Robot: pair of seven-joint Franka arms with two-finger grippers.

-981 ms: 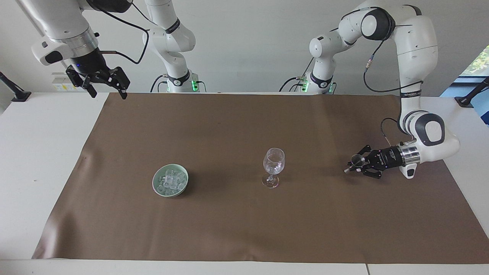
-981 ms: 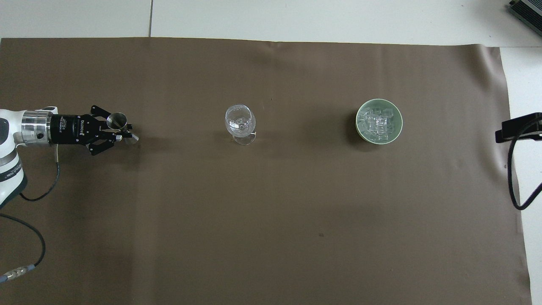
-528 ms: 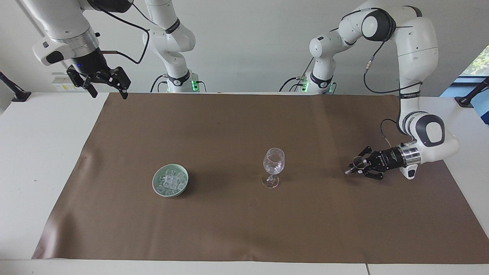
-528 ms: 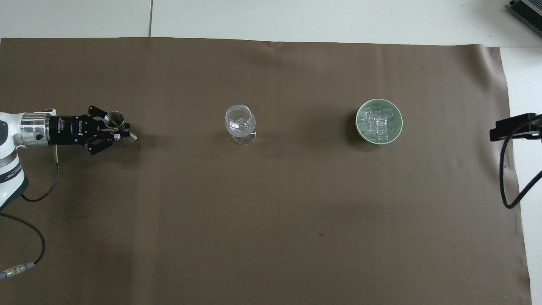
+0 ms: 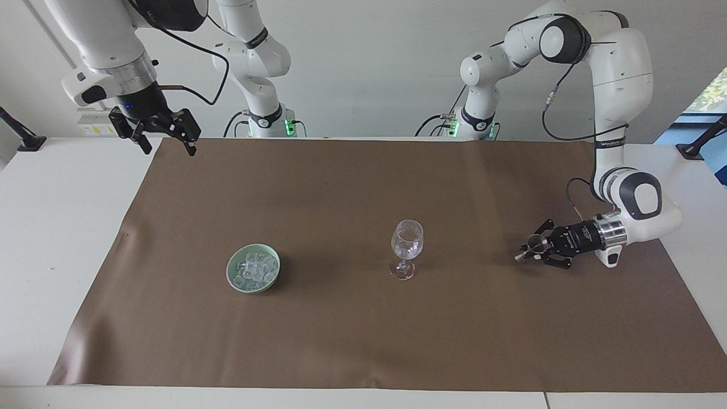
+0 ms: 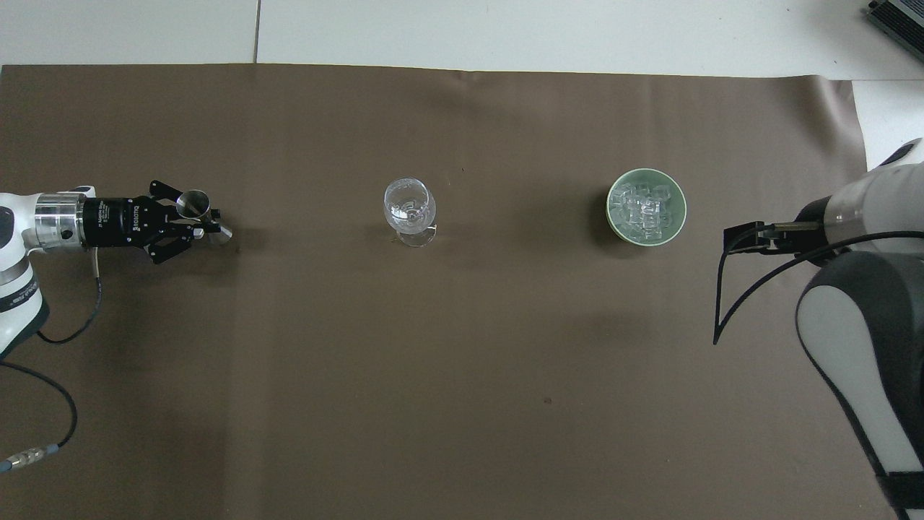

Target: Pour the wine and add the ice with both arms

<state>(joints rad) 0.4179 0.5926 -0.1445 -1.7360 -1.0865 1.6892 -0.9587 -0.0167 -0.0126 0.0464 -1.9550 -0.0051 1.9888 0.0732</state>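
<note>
A robotics lab, by the look of it

Two white arms (image 5: 619, 79) stand bolted at a white table (image 5: 51, 227) draped with brown cloth (image 5: 363, 329), cables trailing, green status lights at their bases, bare grey wall around

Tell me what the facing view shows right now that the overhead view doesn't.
Facing view only: the arms' green-lit bases. In both: the right gripper, open and empty, high over the cloth's corner by its own base. Overhead only: straight down into the small metal cup's mouth. Both show the left gripper shut on that cup, low over the brown cloth, the wine glass midway, and ice in the green bowl.
</note>
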